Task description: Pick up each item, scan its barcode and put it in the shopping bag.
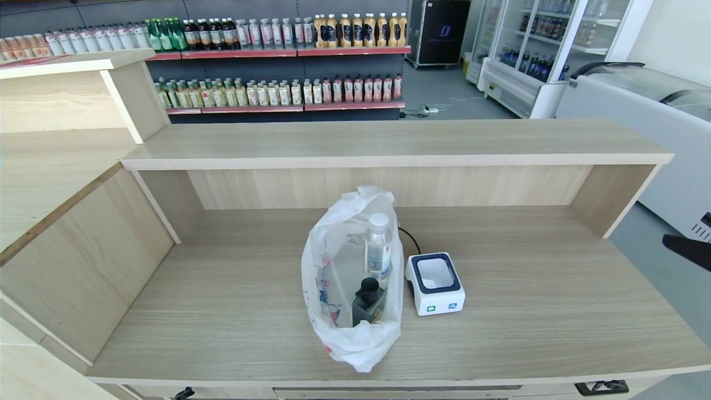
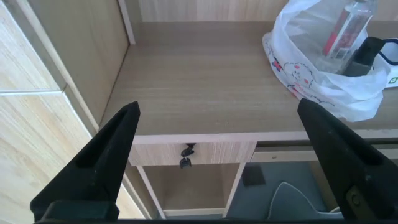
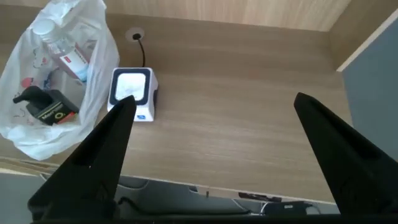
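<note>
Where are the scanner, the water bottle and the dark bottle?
scanner (image 1: 434, 276), head view, on its top window.
water bottle (image 1: 378, 251), head view, on the middle of its clear body.
dark bottle (image 1: 368, 310), head view, on its body below the cap.

In the centre of the head view, the open mouth of the shopping bag (image 1: 333, 261) leaves the lower half of the clear bottle (image 1: 379, 244) unveiled. The bag's crumpled front rim hides the base of the dark bottle (image 1: 367, 303). Both bottles' labels are too small to make out. The black cable (image 1: 412, 240) of the scanner (image 1: 434, 283) disappears behind the bag. At the right edge of the frame, a dark tapered part of the right arm (image 1: 686, 250) is cut off, and whether it is a finger cannot be told. In the wrist views, the spread fingers of the left claw (image 2: 219, 107) and the right claw (image 3: 214, 102) run out of frame at their bases. The left wrist view also crops the bag and cuts the scanner down to a corner.
</note>
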